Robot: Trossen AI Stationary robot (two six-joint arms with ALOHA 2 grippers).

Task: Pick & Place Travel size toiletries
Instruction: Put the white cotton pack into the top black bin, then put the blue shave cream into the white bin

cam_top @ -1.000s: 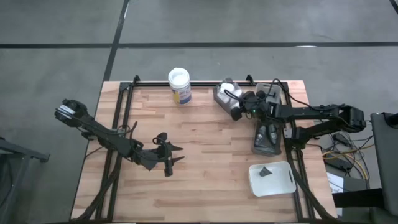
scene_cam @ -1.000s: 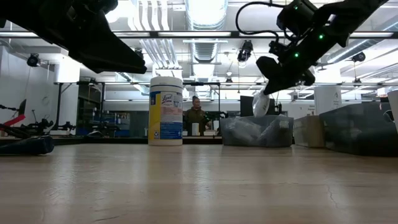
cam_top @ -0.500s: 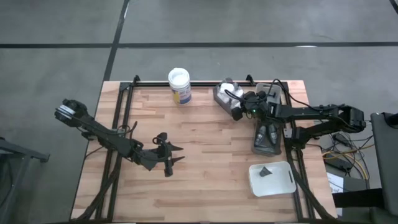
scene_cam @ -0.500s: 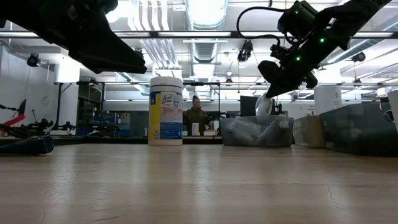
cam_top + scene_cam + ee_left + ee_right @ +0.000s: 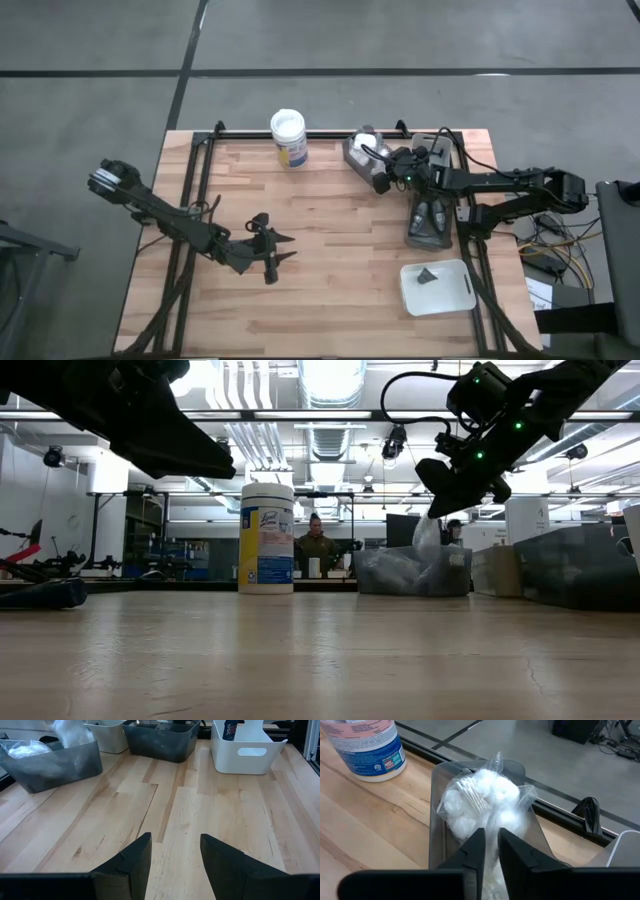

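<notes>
Lower part of the clear packet [image 5: 487, 815] hidden behind the right hand [image 5: 489, 851], contents of the dark tray [image 5: 432, 218] too small to tell, left hand [image 5: 171, 855] cut off by the frame's edge

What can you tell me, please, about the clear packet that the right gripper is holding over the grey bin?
The clear packet is a thin, crinkled plastic bag stuffed with white cotton balls and a bundle of cotton swabs. The right gripper pinches its film between nearly closed fingers, and its loose top flares out beyond them. In the low view it hangs below the gripper, with its bottom at about the rim of the grey bin, at the table's far edge near the wipes canister.
</notes>
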